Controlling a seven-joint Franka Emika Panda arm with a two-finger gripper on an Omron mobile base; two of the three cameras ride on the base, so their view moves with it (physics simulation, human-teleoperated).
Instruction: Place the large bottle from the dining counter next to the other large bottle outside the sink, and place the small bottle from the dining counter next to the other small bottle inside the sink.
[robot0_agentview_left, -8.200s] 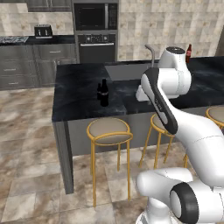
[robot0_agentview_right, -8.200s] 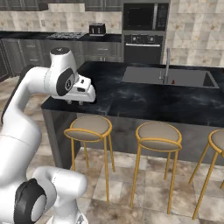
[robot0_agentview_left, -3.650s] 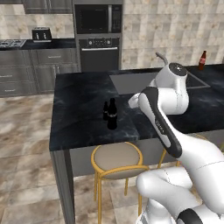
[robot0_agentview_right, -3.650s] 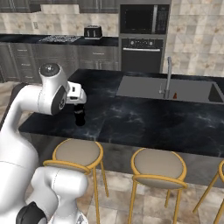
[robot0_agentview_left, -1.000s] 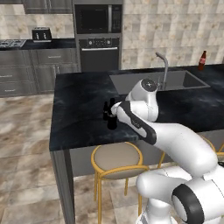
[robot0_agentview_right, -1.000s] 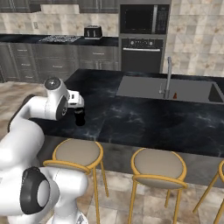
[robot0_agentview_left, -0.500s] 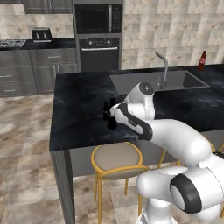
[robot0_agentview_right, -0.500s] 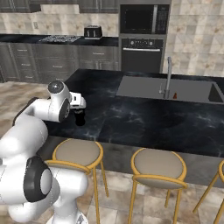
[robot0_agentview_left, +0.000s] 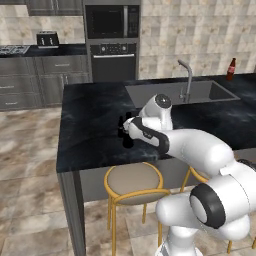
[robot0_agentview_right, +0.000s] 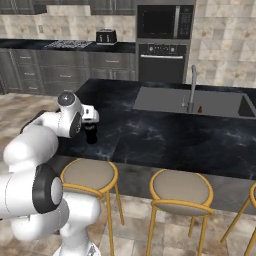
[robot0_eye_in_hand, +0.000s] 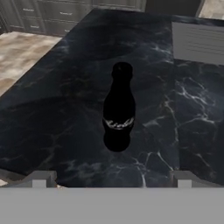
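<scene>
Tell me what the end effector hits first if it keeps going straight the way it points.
Most likely the black bottle standing upright on the dining counter, centred ahead of the open end effector; the gap is hard to judge.

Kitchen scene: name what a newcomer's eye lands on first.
The white robot arm bends low over the dining counter, its open pincer facing an upright black bottle with a white band. Far right by the sink stands a brown, red-capped bottle.

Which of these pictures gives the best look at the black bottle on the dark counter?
The hand view: the bottle stands whole and unblocked on the dining counter. In the left base view the arm hides most of it; in the right base view it is small.
</scene>
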